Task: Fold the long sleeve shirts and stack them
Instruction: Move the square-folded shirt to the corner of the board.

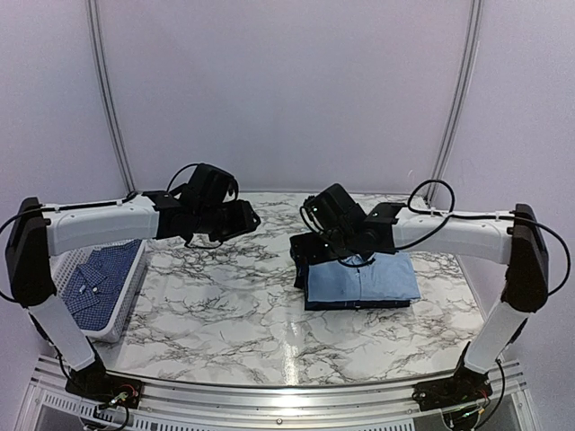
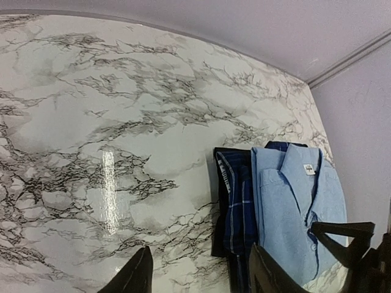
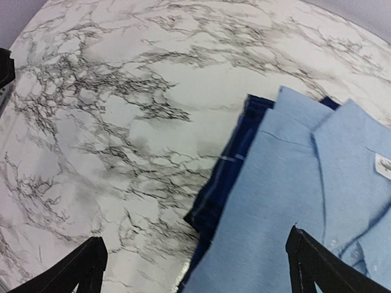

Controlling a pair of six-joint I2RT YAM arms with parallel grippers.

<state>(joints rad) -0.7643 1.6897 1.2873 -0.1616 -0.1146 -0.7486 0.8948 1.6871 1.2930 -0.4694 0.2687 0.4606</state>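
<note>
A folded light blue shirt [image 1: 367,278] lies on top of a folded dark navy plaid shirt [image 1: 352,304] at the table's right centre. A small-check blue shirt [image 1: 97,274] sits in the white basket [image 1: 128,292] at the left. My right gripper [image 1: 307,259] hovers over the stack's left edge, open wide with nothing in it; its fingers [image 3: 79,270] straddle the light blue shirt [image 3: 293,201] and the plaid edge [image 3: 227,177]. My left gripper [image 1: 243,219] hangs open and empty left of the stack, apart from it. Its fingertips [image 2: 133,278] frame marble and the plaid shirt [image 2: 238,207] beside the light blue one [image 2: 293,195].
The marble table [image 1: 225,305] extends in front of and left of the stack. The basket stands at the left edge beside my left arm. Grey walls with metal rails [image 1: 108,99] close off the back and sides. My right gripper's black body [image 2: 348,241] shows in the left wrist view.
</note>
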